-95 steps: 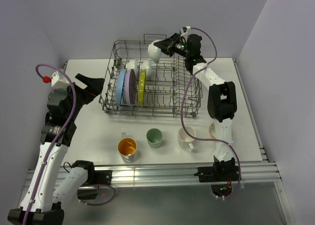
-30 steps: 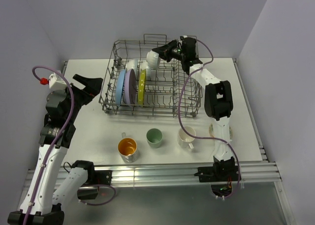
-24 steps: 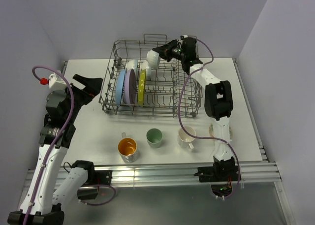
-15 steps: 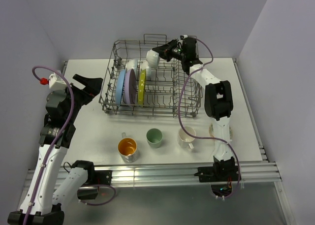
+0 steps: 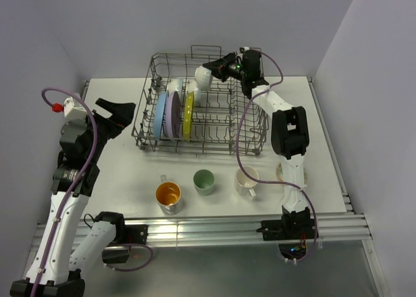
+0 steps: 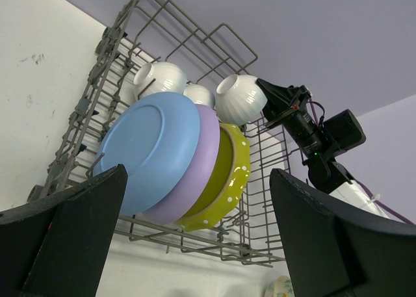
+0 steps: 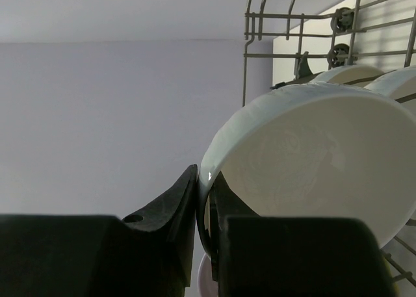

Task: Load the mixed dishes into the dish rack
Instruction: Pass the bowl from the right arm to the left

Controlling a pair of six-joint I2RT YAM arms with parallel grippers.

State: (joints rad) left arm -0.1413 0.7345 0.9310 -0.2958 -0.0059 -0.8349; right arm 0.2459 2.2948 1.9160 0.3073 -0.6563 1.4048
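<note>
Right wrist view: right jaws pinch a bowl [image 7: 312, 160] by its rim. Left jaws gape; only the top view shows cups [image 5: 203, 181].

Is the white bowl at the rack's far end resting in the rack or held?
Held: the right claw is shut on the white bowl at its rim, the bowl tipped on its side at the dish rack far end.

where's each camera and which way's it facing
Top external: above, behind the bases, facing down on the dish rack; both arms show.
Left wrist: left of the rack, facing its plates; open left gripper frames it.
Right wrist: at the rack's far edge, facing the white bowl the right gripper grips.
Shared: all three show that bowl.
</note>
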